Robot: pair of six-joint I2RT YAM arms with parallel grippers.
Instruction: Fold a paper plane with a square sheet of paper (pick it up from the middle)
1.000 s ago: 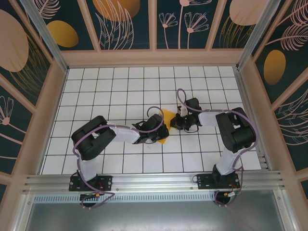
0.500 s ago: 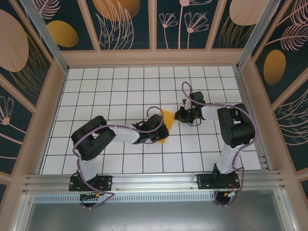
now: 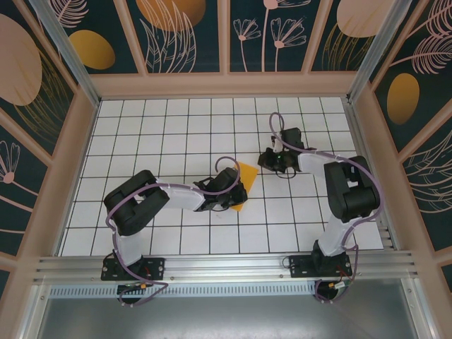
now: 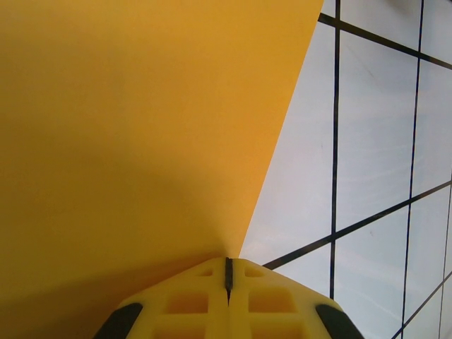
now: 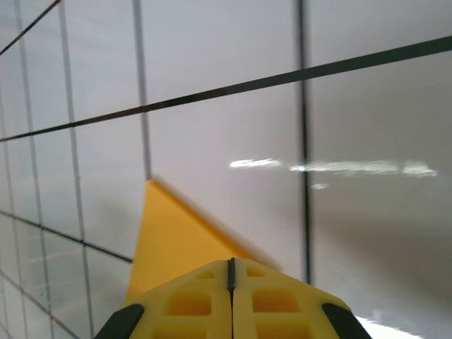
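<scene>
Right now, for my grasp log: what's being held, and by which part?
Cannot tell: the left pincer is shut at the paper edge, pinching or just pressing.

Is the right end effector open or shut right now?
Shut. On the right end effector, the yellow fingers meet along a thin seam; they do not pinch the paper.

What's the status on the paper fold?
Left gripper shut at paper edge. Right gripper shut near its corner. Left arm hides paper's middle from above.
</scene>
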